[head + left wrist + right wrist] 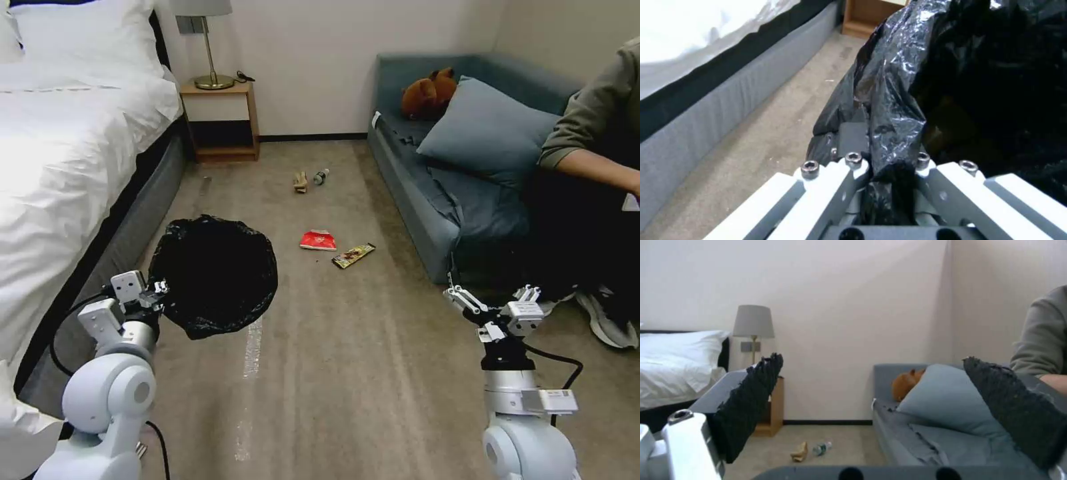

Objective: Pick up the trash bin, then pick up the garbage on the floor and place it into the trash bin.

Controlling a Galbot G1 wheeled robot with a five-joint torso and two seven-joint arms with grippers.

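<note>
My left gripper (159,293) is clenching the bag-lined rim of the trash bin (215,273), lifted beside it, while my right gripper (492,301) is hanging released, the garbage (318,240) lying well ahead between them.

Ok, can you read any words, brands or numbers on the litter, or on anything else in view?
Nothing legible.
Red snack packet: white marks, too small to read.
Yellow-brown bar wrapper: dark print, too blurred.
Small bottle: label too small.
Tag on the sofa: no print can be made out.
</note>
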